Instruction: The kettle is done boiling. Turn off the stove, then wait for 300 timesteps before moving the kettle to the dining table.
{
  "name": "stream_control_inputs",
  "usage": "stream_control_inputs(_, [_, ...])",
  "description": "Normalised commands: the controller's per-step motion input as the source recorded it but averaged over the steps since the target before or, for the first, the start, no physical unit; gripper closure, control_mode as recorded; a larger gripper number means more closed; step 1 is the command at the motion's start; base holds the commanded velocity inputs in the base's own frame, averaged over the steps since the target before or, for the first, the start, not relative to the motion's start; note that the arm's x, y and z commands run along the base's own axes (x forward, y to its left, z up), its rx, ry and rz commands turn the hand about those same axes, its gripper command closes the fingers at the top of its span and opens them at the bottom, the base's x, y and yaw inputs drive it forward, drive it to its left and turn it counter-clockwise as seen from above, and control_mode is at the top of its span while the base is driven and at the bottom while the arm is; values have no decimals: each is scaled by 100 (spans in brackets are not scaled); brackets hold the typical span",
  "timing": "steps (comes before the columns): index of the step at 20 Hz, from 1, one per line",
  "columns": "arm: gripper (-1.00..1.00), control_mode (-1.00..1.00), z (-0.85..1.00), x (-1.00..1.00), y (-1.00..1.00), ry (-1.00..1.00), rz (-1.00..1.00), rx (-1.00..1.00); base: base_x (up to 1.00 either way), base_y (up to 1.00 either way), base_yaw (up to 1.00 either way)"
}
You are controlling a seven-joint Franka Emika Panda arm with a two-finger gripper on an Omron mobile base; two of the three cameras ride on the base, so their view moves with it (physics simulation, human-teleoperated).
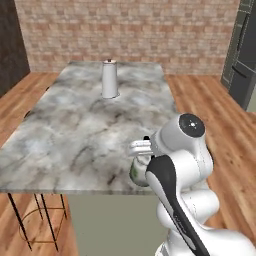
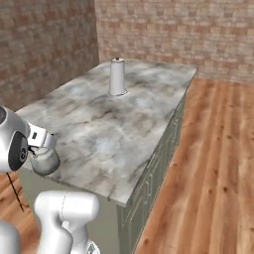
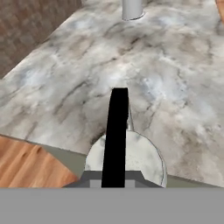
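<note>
**A:** Kettle update: the small squat grey-green kettle with the black arched handle [image 3: 127,157] sits bottom center in the hand view, hanging at the near edge of the long grey-white marble dining table [image 1: 75,130]. In the right base view it's at lower left [image 2: 45,159].

**B:** And the two-finger gripper [image 2: 39,141]?

**A:** Clamped on the handle, looks like. There's also a tall silver cylinder [image 1: 109,79] standing upright near the table's far end, well apart from the kettle.
</note>
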Motion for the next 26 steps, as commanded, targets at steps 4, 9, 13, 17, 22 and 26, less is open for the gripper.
stream_control_inputs(4, [100,100,0,0,0,0,0,0,12,66,-26])
stream_control_inputs(9, [100,100,0,0,0,0,0,0,10,67,-26])
stream_control_inputs(13, [100,100,0,0,0,0,0,0,7,66,-25])
stream_control_inputs(17, [100,100,0,0,0,0,0,0,2,64,-24])
stream_control_inputs(22, [100,100,0,0,0,0,0,0,0,59,-22])
stream_control_inputs(26, [100,100,0,0,0,0,0,0,0,55,-21])
